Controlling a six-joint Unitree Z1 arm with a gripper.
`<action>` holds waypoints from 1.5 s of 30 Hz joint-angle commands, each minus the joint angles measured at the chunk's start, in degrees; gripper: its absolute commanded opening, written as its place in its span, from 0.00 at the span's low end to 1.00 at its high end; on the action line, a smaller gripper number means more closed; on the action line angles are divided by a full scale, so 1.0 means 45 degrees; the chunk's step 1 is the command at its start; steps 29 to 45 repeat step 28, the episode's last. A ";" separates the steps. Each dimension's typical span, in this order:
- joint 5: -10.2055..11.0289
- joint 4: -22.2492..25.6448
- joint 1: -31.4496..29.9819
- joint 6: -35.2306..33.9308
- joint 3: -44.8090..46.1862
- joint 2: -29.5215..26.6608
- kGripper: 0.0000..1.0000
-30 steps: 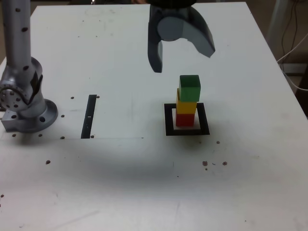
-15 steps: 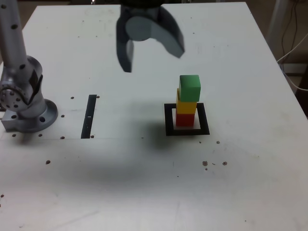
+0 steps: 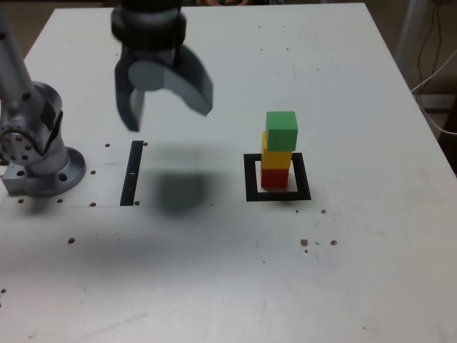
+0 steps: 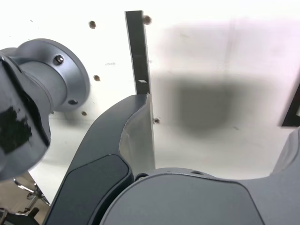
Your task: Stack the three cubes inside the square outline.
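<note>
since the earlier frames the gripper [image 3: 166, 101] has swung away from above the stack toward the exterior view's left, now hanging above the table [image 3: 357, 271] over the thin black strip [image 3: 132, 172], well apart from the cubes. its fingers [image 3: 131, 107] are spread wide and hold nothing. cubes have not moved: red cube [image 3: 275, 176] sits on the white centre of the square outline [image 3: 249, 179], yellow cube [image 3: 275, 156] on top of it, green cube [image 3: 281, 130] on top of that. stack is upright, green one set a bit toward the exterior view's right compared to the two below. gripper casts a dark shadow on the table between strip and outline. arm base [image 3: 37, 153] stands at the exterior view's left edge, just beside the strip. small dark specks scattered over the table. wrist view looks down past one dark finger [image 4: 112, 159] onto the strip [image 4: 138, 61], the round base [image 4: 51, 77] near it, and the shadow; a black corner at that picture's edge may be the outline, cannot tell. cubes not seen in the wrist view.
</note>
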 commanded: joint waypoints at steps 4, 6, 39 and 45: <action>-0.0136 -0.0908 0.0117 -0.0029 0.1344 -0.0103 1.00; -0.0190 -0.1279 0.0135 -0.0029 0.1899 -0.0105 1.00; -0.0527 -0.3351 0.0143 0.0176 0.4555 0.0005 1.00; -0.0527 -0.3351 0.0143 0.0176 0.4555 0.0005 1.00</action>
